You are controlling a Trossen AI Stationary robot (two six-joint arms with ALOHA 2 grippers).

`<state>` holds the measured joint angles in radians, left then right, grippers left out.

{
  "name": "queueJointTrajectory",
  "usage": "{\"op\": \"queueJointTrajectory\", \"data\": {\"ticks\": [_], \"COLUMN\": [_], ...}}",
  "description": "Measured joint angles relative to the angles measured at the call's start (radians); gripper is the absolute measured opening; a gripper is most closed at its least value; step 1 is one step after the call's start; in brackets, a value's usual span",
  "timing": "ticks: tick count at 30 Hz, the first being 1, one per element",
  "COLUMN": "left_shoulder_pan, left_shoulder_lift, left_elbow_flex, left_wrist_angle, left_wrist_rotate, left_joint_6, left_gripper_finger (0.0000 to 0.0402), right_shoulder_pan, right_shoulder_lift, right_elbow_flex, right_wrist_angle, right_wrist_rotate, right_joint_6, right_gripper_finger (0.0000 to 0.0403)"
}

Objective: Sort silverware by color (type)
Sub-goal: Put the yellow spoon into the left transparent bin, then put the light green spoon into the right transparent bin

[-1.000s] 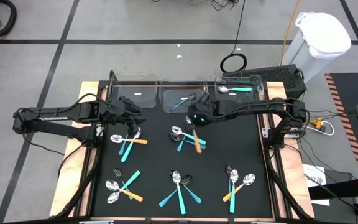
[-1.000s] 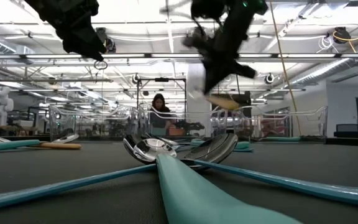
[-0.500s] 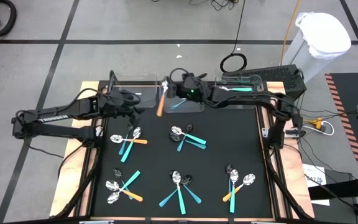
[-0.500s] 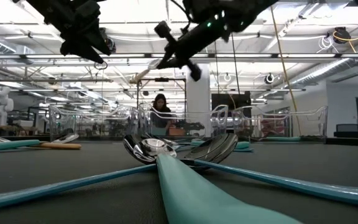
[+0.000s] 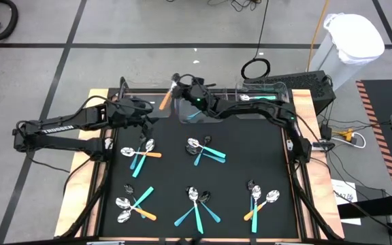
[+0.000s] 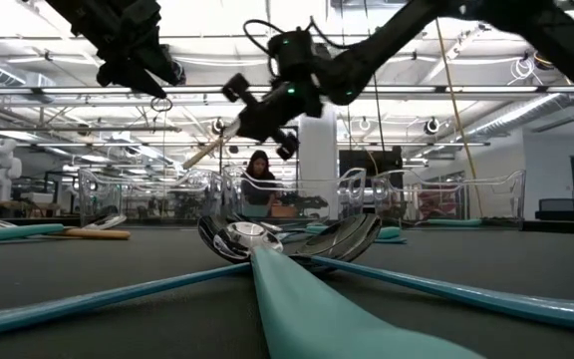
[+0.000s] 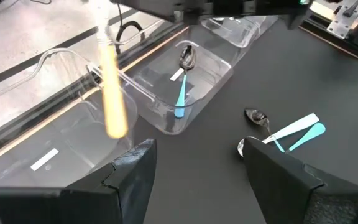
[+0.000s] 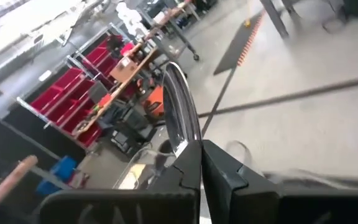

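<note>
**Right jaws carrying an orange-handled spoon above the clear bins**

The jaws of the right gripper [image 5: 180, 87] are clamping an orange-handled spoon [image 5: 165, 99] by its bowl end, holding it in the air at the upper centre of the high view, with the orange handle slanting down toward the leftmost clear bin [image 5: 133, 89]. In the low view the same spoon [image 6: 203, 152] is hanging tilted beneath the gripper [image 6: 257, 105], clear of the desk [image 5: 257, 150]. The left gripper [image 5: 148, 116] is hovering just left of centre, near the front edge of the bins, its jaws standing apart with nothing between them.

The middle bin [image 5: 199, 112] is holding one teal-handled spoon [image 5: 197, 113], and the right bin [image 5: 264, 92] is holding another [image 5: 257, 98]. The remaining spoons are lying on the dark desk in small crossed groups: one with teal and orange handles [image 5: 141, 155] below the left gripper, one at centre [image 5: 205, 151], and three along the lower edge [image 5: 134, 203] [image 5: 197, 205] [image 5: 258, 200]
</note>
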<state>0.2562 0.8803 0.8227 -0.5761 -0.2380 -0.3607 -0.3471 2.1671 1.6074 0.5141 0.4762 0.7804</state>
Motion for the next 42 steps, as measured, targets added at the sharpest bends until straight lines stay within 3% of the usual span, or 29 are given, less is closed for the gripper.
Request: {"op": "queueJointTrajectory", "data": {"ticks": [5,13,19,22,29,36,42], "left_shoulder_pan": [0.000,0.000,0.000,0.000,0.000,-0.001,-0.004], "left_shoulder_lift": [0.000,-0.022,-0.033,-0.032,-0.032,-0.032,-0.031], "left_elbow_flex": [0.000,0.000,0.000,0.000,0.000,-0.018,-0.041], "left_wrist_angle": [-0.059,-0.213,-0.222,-0.217,-0.232,-0.276,-0.272], "left_wrist_rotate": [0.000,-0.036,-0.098,-0.107,-0.109,0.080,0.101], "left_joint_6": [-0.007,-0.077,-0.069,-0.048,-0.048,0.023,-0.026], "left_gripper_finger": [0.0240,0.0240,0.0240,0.0240,0.0240,0.0240,0.0240], "right_shoulder_pan": [0.000,-0.002,-0.011,-0.003,0.026,0.069,0.117], "right_shoulder_lift": [0.117,0.170,0.155,0.143,0.099,-0.011,-0.155], "right_elbow_flex": [0.221,0.387,0.394,0.395,0.394,0.394,0.394], "right_wrist_angle": [-0.045,-0.280,-0.335,-0.340,-0.473,-0.865,-1.282], "right_wrist_rotate": [0.001,-0.018,-0.239,-0.318,-0.349,-0.351,-0.349], "right_joint_6": [-0.122,-0.143,-0.202,-0.247,-0.188,-0.209,-0.241], "right_gripper_finger": [0.0019,0.0131,0.0195,0.0198,0.0175,0.0165,0.0164]}}
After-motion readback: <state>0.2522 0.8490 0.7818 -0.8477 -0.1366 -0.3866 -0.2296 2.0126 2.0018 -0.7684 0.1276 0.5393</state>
